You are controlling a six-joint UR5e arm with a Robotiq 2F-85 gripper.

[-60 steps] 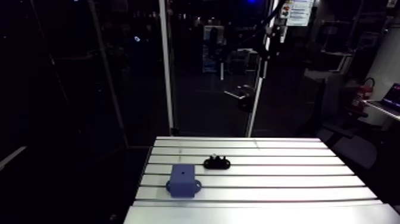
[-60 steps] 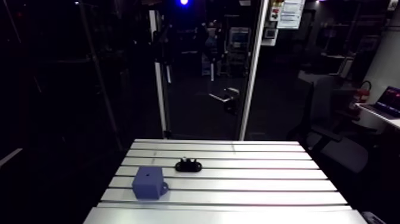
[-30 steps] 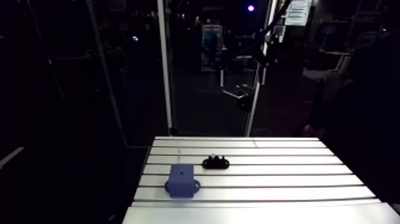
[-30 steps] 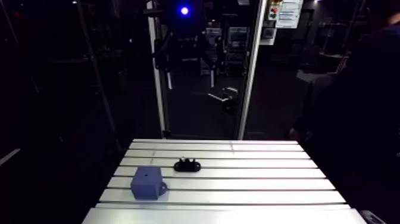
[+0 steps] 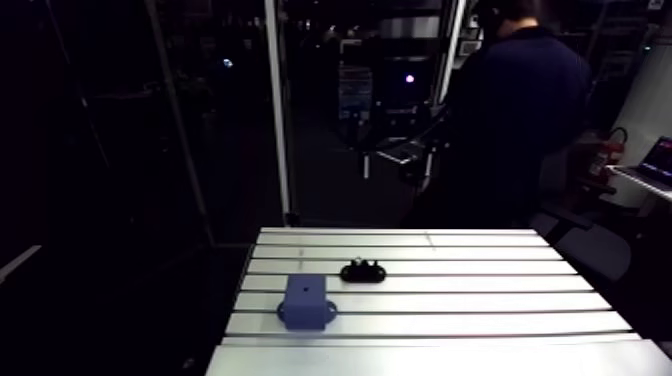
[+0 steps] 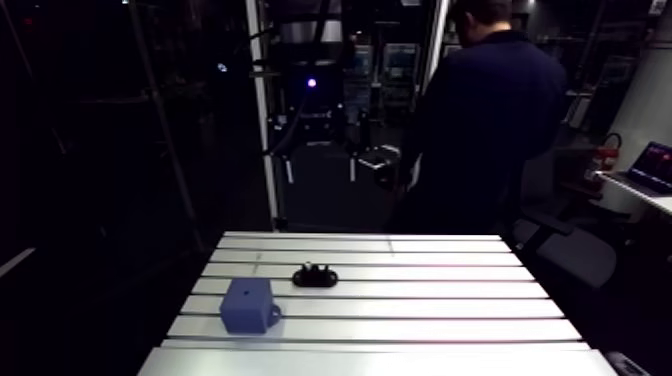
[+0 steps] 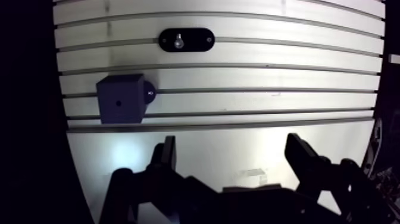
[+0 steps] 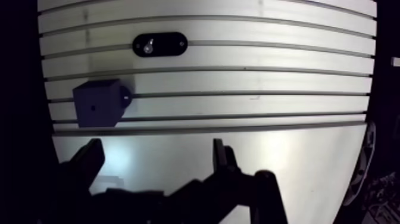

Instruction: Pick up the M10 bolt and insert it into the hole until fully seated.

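Person [image 5: 515,110] has stepped in behind the table [image 5: 480,302]; bolt [image 7: 178,41] and blue block [image 7: 121,99] unmoved, jaws wide open, empty.

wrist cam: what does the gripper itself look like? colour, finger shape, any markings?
The gripper reads as all black. It has two fingers, each with a slim straight tip on a broader angled link, and both join one bulky dark base. No markings show. The arm itself shows in no view.

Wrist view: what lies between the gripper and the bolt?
In the wrist view only bare slotted table lies between the open gripper and the bolt; the blue block stands beside that stretch.
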